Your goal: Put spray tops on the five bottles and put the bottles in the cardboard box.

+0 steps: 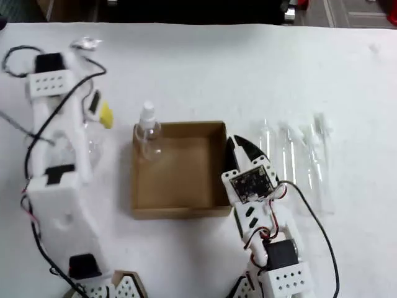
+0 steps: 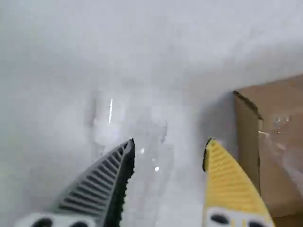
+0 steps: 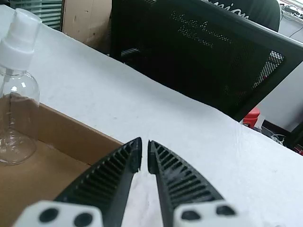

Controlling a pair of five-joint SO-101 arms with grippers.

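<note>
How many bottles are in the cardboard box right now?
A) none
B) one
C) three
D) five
B: a single capped bottle stands in one corner of the cardboard box; the rest of the box floor is bare.

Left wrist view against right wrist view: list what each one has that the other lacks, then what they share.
Left wrist view: the left gripper, its grey and yellow fingers open, and a clear bottle lying on the table in line with the gap between them.
Right wrist view: the right gripper, black fingers shut on nothing, a bottle with a spray top standing inside the cardboard box, and a black mesh chair past the table's far edge.
Shared: the cardboard box and the white table.
</note>
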